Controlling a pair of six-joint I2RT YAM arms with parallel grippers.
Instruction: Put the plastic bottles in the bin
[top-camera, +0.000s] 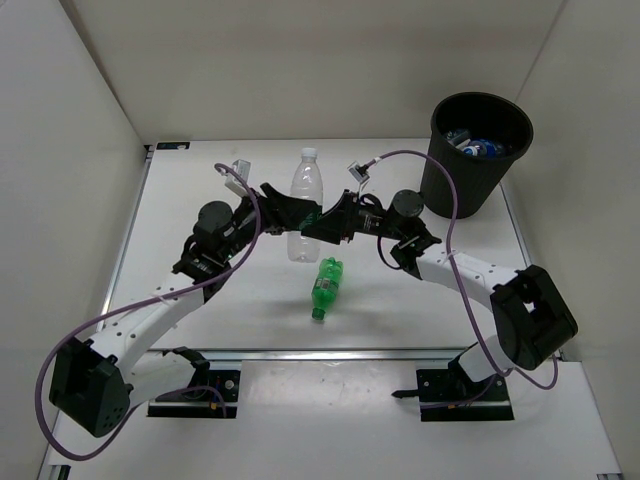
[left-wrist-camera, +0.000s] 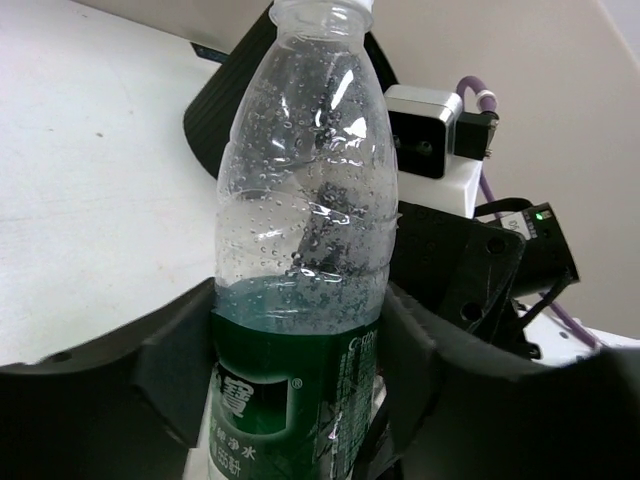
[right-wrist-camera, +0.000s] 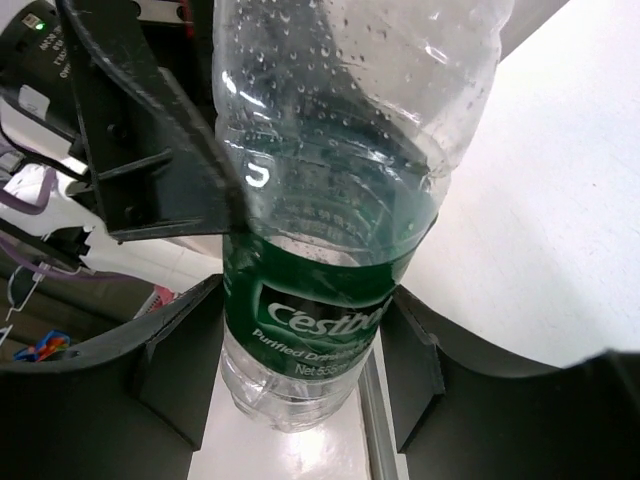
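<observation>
The dark-green-label bottle (top-camera: 305, 195) is being held upright above mid-table, its white cap pointing to 12 o'clock in the overhead view. Both arms are at it at once: the left gripper (top-camera: 289, 216) is letting go of it at 9 o'clock and the right gripper (top-camera: 320, 226) is holding it from 3 o'clock. In each wrist view the fingers (left-wrist-camera: 170, 370) (right-wrist-camera: 180, 350) are around the label band on both sides, but only the right jaws are reading as clamped on this bottle. Its base is clear of the table (top-camera: 400, 310). This is looking like a handover, since the bin (top-camera: 490, 175) is sitting at 2 o'clock on the right arm's side, with bottles already lying inside. To do it well, the left jaws should be opening only once the right hold is firm, then backing straight out toward 9 o'clock. That avoids twisting the thin, easily dented wall or brushing the green bottle (top-camera: 326, 284) lying at 6 o'clock. The right arm should then be lifting high enough to clear the rim and opening over the mouth.
</observation>
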